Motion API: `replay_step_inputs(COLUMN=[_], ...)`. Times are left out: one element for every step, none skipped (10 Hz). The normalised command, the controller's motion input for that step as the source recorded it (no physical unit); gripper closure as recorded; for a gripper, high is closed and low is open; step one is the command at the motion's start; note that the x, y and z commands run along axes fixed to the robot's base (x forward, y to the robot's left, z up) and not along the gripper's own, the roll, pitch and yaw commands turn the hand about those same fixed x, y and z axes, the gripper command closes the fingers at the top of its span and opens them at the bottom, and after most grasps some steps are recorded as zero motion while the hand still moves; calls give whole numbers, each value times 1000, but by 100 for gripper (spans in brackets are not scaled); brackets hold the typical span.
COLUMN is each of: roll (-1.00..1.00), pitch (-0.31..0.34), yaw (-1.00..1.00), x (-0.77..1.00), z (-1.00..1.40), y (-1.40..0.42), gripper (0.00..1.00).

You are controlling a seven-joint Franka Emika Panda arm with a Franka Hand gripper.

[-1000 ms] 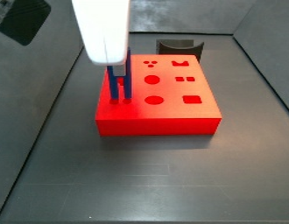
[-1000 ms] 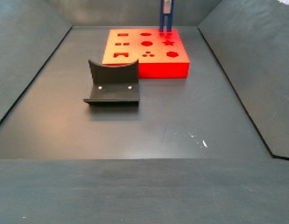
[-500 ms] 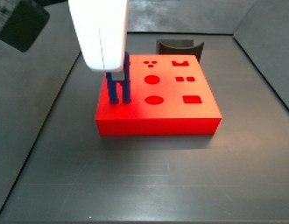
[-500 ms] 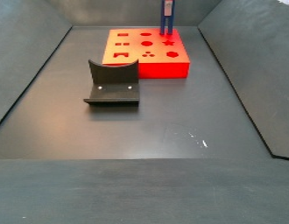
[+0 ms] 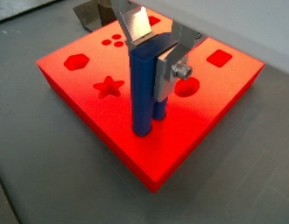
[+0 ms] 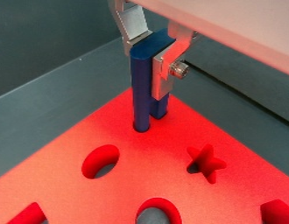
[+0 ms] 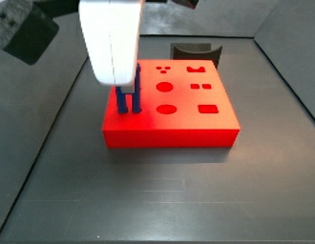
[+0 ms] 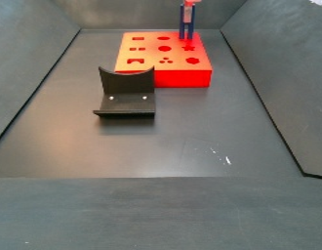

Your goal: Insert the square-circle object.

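My gripper [image 5: 155, 54] is shut on the square-circle object [image 5: 144, 92], a slim blue piece of two parallel bars, held upright. In both wrist views its lower end stands in the top of the red block [image 5: 106, 112] near one corner. It also shows in a wrist view [image 6: 146, 83] with the gripper [image 6: 155, 45] clamped on its upper part. In a side view the gripper [image 7: 127, 88] holds the blue piece [image 7: 128, 101] at the red block's [image 7: 173, 129] near-left part. In a side view the blue piece [image 8: 187, 31] stands at the block's [image 8: 164, 61] far right.
The red block has several shaped holes, among them a star [image 5: 109, 87] and a circle [image 7: 167, 109]. The dark fixture [image 8: 125, 94] stands on the floor in front of the block, also seen behind it in a side view [image 7: 195, 50]. Grey walls surround the floor.
The gripper has moved down with the blue piece, whose lower end now sits deeper in the red block; less of it shows below the gripper.
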Motion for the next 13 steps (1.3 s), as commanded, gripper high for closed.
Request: replay_step_inputs(roll=[40,31,24,17,24,34,63,70,67,53,43,37,30], pitch=[-20,-36,-34,-16,-9,0,0,-17,-33,-37,-34,-37,-61], yaw=[-46,-49,-46,-71,-83,-83,-69,-69,-63,-51,-43,-46,-49], x=[20,43,80,129,114,77,0,-3,-40,-43,-14,-3,0], z=[-409,-477,-514,-554,-563,-534,-503,-457,-446,-440,-394,-454,-534], y=[0,0,0,0,0,0,0,0,0,0,0,0,0], gripper=[100,100,100,100,100,100,100,100,100,100,100,100,100])
